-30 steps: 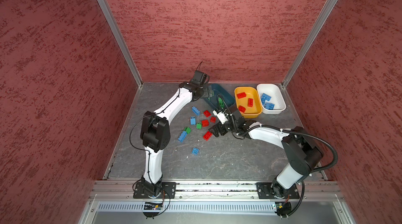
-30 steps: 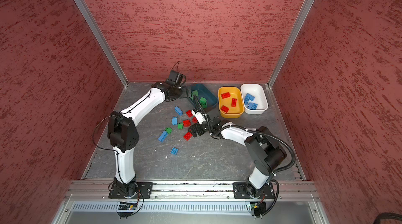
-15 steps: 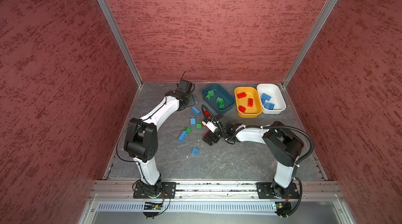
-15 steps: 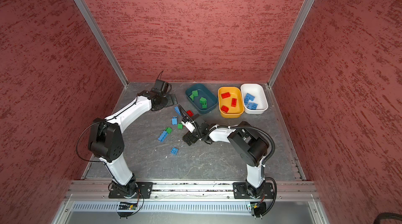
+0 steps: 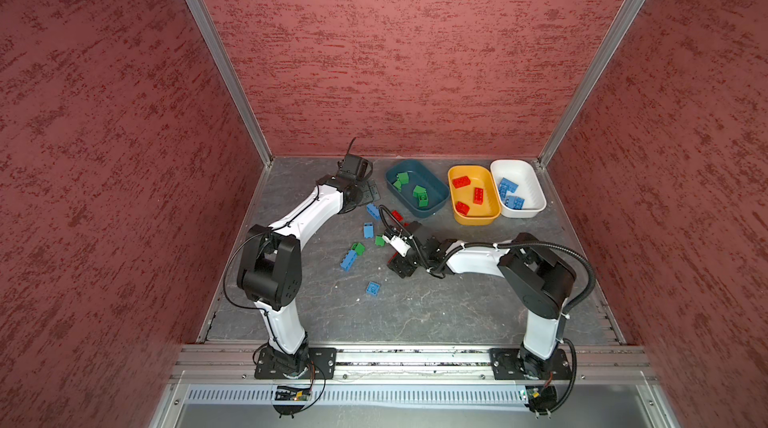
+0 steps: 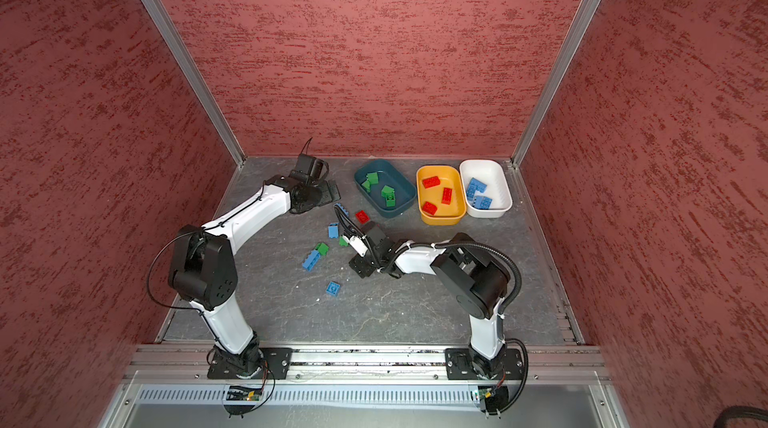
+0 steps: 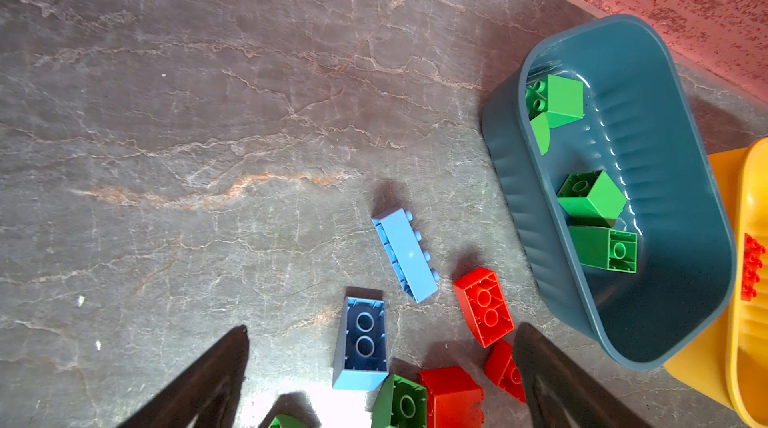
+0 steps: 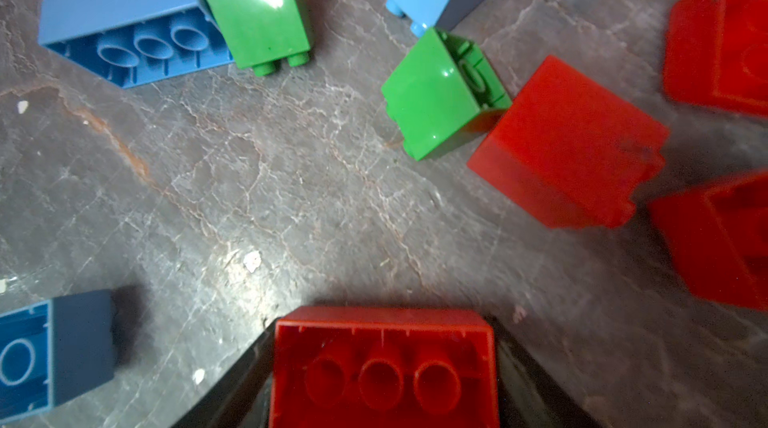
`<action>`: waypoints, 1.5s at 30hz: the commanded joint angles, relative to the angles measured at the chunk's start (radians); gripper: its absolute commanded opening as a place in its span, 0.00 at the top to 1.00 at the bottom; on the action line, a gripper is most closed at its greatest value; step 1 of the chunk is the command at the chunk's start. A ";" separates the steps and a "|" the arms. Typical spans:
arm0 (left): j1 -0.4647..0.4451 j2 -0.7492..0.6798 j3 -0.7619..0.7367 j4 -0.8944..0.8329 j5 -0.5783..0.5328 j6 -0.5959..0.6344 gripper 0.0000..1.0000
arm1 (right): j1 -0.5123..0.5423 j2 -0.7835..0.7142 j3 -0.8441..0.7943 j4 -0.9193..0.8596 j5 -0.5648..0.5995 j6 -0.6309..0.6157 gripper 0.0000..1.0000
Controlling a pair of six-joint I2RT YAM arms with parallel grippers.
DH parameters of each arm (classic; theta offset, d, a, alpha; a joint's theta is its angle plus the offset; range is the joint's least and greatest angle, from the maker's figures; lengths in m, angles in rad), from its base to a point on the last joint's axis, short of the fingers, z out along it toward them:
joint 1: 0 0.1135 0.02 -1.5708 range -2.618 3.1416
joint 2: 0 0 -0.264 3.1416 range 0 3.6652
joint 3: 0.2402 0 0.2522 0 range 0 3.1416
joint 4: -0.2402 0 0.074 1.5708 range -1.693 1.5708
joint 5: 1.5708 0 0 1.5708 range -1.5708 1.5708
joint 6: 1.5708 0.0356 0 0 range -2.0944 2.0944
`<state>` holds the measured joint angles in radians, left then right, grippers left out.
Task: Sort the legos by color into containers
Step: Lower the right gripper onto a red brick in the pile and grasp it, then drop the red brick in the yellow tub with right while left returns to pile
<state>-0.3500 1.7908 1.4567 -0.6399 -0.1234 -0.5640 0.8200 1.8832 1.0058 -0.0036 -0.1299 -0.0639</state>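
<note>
While the right claw [image 8: 380,334] pinches it, the red brick [image 8: 382,376] shows you its hollow underside, three round tubes in a row. One dark finger [image 8: 528,384] presses against each short end, so the claw spans the brick's full length. You cannot tell from these views whether it rests on the table [image 8: 291,197] or hangs just above it.

Judge it as light, hard and stiff, with glossy moulded walls that look slippery. It should not crush or bend, so a firm squeeze is safe. The flat end walls are the best hold; the studded face and the open underside give the claw little to bear on. With a hold this long, a small twist could let the brick pivot or pop free, so lift it straight.

Just past the claw's fingertips lie a green brick [image 8: 440,97] and a second red brick [image 8: 569,147], touching each other; rise clear of them. Well beyond the claw, toward the back wall in both top views, stands the orange-yellow tub [image 5: 476,220], holding three red bricks, between the teal tub [image 5: 434,207] and the white tub [image 5: 521,213].

Your left claw [image 7: 382,327] hangs spread wide and empty, well apart from the right claw, over loose bricks beside the teal tub.
</note>
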 commanded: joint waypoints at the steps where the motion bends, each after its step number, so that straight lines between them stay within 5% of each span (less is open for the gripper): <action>1: -0.005 -0.007 0.020 0.015 0.011 -0.007 0.01 | -0.008 -0.041 -0.025 0.034 0.030 -0.004 0.32; 10: -0.009 -0.012 0.018 0.016 0.010 -0.005 0.01 | -0.096 -0.189 -0.099 0.106 0.029 0.020 0.42; 24: -0.052 -0.020 0.009 0.018 0.004 0.004 0.01 | -0.448 -0.362 -0.140 0.114 -0.003 0.222 0.48; 34: -0.159 -0.031 -0.014 -0.041 -0.113 0.029 0.01 | -0.672 -0.221 0.000 -0.017 0.006 0.315 0.48; 45: -0.266 0.000 -0.072 -0.101 -0.120 -0.016 0.04 | -0.684 0.010 0.273 -0.166 0.050 0.310 0.42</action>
<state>-0.6106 1.7874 1.3869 -0.7067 -0.2192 -0.5644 0.1345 1.8656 1.2243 -0.1257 -0.0883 0.2226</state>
